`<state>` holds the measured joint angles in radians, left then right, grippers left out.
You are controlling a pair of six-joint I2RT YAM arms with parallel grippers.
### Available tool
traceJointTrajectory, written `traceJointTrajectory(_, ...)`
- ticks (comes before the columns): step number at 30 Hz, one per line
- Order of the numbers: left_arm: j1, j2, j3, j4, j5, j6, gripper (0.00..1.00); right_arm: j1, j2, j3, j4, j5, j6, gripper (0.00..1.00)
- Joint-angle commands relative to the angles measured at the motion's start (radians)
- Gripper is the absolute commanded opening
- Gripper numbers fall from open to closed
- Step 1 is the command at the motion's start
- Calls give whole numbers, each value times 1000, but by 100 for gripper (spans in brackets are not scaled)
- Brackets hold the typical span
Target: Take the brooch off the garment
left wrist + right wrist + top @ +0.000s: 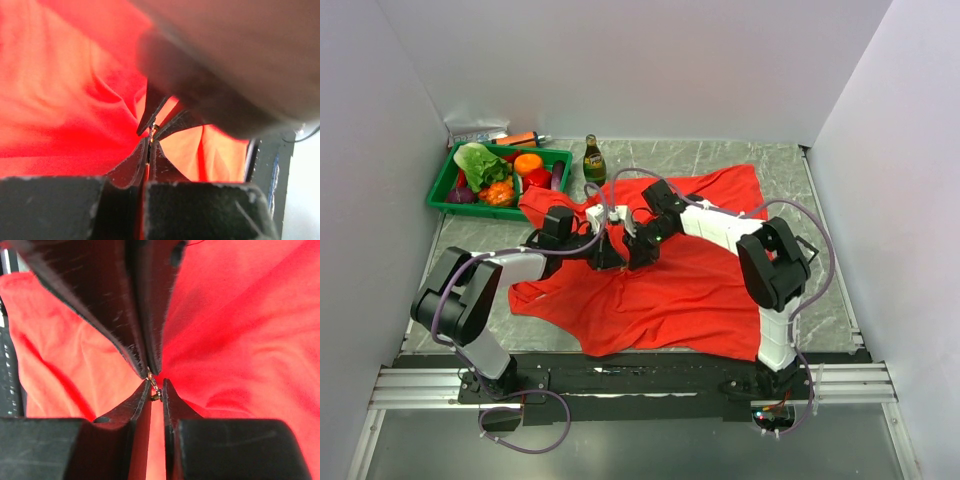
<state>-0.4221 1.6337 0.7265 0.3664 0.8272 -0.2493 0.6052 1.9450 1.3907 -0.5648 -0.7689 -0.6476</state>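
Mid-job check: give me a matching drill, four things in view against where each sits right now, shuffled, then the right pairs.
Things:
1. brooch
2. shirt
3. bottle
4. crate

Places:
A. standing upright just right of the crate
B. far left corner, full of vegetables
C. spread across the middle of the table
D. at the tips of the right pincer

Pairs: 1-D, 2-C, 3-A, 4-B.

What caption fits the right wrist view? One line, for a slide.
Tip to tip with the shut left gripper, the right gripper nips the tiny gold brooch on the red garment.
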Motion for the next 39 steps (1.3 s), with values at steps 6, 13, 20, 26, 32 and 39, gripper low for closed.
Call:
traceJointTrajectory(6,-6,-5,42,-10,13,33,1,-15,-12,123,-7,-81,174,36)
traceJointTrajectory(13,2,-17,60,-73,-22,100,1,-91,-150,87,-151,-96,-21,53)
traceJointTrajectory(20,2,-3,83,-98,-17,123,1,-101,-204,-67,-106,20,-61,56)
traceJointTrajectory(26,2,-2,102,-129,-16,140,1,-97,-216,-125,-75,37,-35,56)
traceJointTrajectory(32,3,-9,102,-147,-7,156,1,-84,-216,-136,-23,49,-6,55)
traceJointTrajectory(39,3,2,108,-152,59,136,1,-27,-210,-165,184,43,17,54)
